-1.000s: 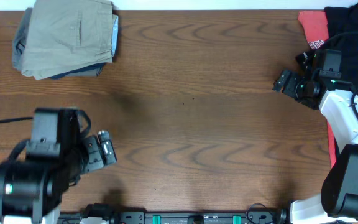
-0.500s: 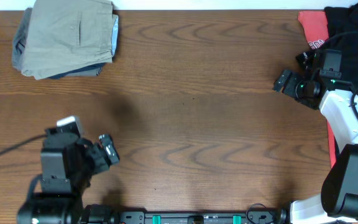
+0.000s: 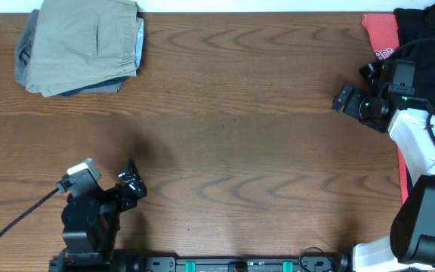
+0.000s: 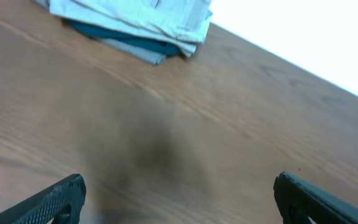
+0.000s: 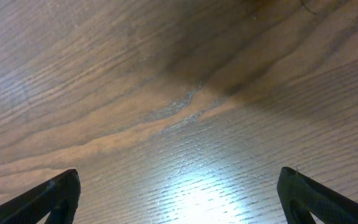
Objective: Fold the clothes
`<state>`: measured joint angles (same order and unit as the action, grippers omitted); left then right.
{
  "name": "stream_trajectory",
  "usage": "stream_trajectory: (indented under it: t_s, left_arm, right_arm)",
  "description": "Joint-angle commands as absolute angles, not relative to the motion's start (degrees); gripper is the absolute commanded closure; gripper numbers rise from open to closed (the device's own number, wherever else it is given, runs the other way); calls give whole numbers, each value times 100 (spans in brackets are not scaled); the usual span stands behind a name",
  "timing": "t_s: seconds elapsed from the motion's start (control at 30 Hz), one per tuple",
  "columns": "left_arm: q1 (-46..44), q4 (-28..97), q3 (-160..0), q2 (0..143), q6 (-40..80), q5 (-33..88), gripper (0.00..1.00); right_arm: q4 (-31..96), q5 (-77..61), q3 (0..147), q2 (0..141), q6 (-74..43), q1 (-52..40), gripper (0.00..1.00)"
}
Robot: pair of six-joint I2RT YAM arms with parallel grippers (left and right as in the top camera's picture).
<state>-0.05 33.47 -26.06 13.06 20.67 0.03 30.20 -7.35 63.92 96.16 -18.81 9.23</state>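
While the brown wood-grain table (image 3: pixel 263 151) fills the overhead view, a white strip (image 4: pixel 303 37) runs past its far edge. Shorts (image 3: pixel 81 45) — pale khaki, folded up — lie at the far-left corner on top of a navy garment (image 3: pixel 89 89). Far-right corner: black shirt (image 3: pixel 429 30) overlapping a red printed shirt (image 3: pixel 380 34). Left arm (image 3: pixel 85 219) sits tucked at the near-left edge, left gripper (image 3: pixel 132 180) over bare wood, well apart from the shorts, jaws spread wide. Right arm (image 3: pixel 418 143) reaches in from the right edge, right gripper (image 3: pixel 353 87) near the red shirt, low over the wood — jaws spread too, holding nothing.
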Motion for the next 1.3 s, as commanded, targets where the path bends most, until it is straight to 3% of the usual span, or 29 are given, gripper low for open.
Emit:
stream_trajectory:
  t_s: [0.0, 0.13, 0.5, 1.27]
  left_arm:
    - [21, 2930, -2235, 1076, 1461, 357, 2]
    - [21, 2145, -1673, 867, 716, 888, 2]
    - [23, 652, -364, 167, 711, 965, 2]
    - [364, -202, -21, 8, 711, 945, 2]
  right_arm:
    - [3020, -755, 6497, 9614, -1815, 945, 1]
    - [3020, -755, 6497, 9614, -1815, 945, 1]
    - [3020, -755, 6497, 9614, -1815, 945, 1]
    - [3020, -755, 6497, 9614, -1815, 945, 1]
